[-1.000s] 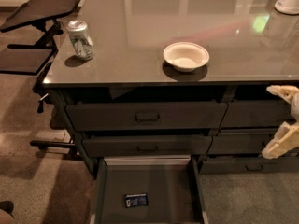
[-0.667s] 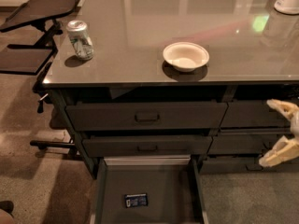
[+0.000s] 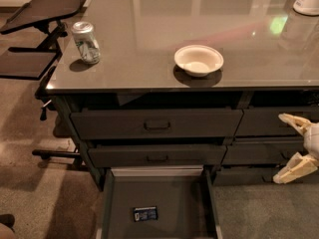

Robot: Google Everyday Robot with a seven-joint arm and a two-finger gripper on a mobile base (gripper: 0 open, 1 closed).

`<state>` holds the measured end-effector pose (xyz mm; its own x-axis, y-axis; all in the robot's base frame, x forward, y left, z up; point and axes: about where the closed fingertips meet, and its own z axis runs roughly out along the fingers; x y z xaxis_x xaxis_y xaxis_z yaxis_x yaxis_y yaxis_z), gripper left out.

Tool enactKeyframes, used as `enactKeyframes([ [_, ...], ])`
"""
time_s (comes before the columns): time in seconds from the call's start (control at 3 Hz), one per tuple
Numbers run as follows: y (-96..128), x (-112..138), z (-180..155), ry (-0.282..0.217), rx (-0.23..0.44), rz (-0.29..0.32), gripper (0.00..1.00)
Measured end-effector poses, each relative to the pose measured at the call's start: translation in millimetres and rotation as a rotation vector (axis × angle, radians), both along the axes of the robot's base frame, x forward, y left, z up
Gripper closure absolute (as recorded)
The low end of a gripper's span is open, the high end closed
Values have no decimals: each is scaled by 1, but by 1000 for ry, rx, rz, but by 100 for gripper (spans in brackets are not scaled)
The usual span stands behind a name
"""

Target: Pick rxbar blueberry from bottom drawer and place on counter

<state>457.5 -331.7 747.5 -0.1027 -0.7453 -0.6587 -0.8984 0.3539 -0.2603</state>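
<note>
In the camera view, the bottom drawer [image 3: 211,203] is sitting pulled open at about 6 o'clock in the picture. The rxbar blueberry [image 3: 145,213] is lying flat on the drawer's dark floor, near the middle and a bit toward 7 o'clock, not touching the walls. The gripper [image 3: 278,148] is hanging at 3 o'clock, by the right edge, in front of the right-hand drawers. Its two pale fingers [image 3: 295,121] are spread apart and holding nothing. It is well apart from the bar. The counter [image 3: 149,34] is filling the top of the picture. A soda can [image 3: 85,42] is standing on it at 10 o'clock, and a white bowl [image 3: 198,59] is sitting near the front edge at about 12 o'clock. The step in hand looks like reaching for the bar, since nothing is picked up yet. Next, the gripper probably needs to go toward 8 o'clock, dip down into the drawer over the bar, and close on it without bumping the drawer walls.
</note>
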Motion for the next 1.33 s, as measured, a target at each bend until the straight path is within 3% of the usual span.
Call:
enactKeyframes([
  [0.33,13,-3,-23,18,-1,35,0],
  [0.67,37,-8,-78,55,25,83,0],
  [1.0,67,-10,-149,104,83,120,0],
  [1.33,95,-10,-223,118,152,119,0],
])
